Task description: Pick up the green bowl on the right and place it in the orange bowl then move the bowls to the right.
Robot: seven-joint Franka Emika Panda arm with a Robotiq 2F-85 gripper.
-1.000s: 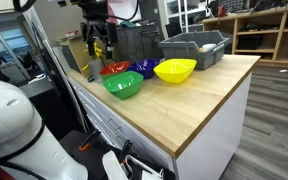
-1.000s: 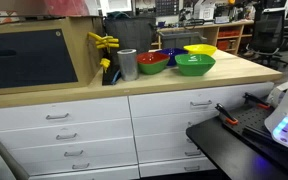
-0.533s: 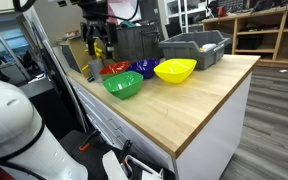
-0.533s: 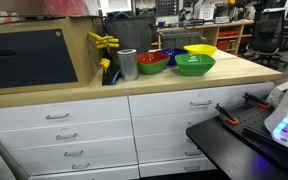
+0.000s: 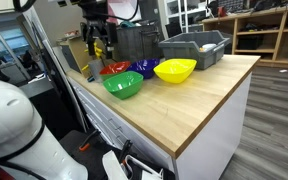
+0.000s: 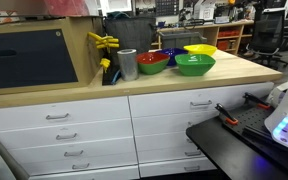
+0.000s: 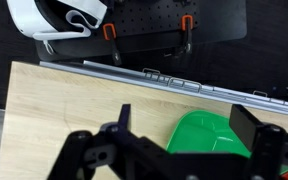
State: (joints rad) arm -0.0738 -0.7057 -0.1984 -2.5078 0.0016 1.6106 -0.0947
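The green bowl (image 5: 123,85) sits upright on the wooden counter near its front edge; it also shows in an exterior view (image 6: 195,66) and in the wrist view (image 7: 209,136). The orange bowl (image 5: 113,69) stands just behind it, and in an exterior view (image 6: 152,62) beside it. My gripper (image 5: 98,48) hangs well above the bowls. In the wrist view its jaws (image 7: 189,120) are open and empty, with the green bowl far below between them.
A yellow bowl (image 5: 175,70) and a dark-blue bowl (image 5: 144,68) stand next to the two bowls. A grey bin (image 5: 195,47) is behind them. A metal cup (image 6: 127,64) and yellow clamps (image 6: 104,42) are near the orange bowl. Drawers (image 6: 69,135) lie below the counter.
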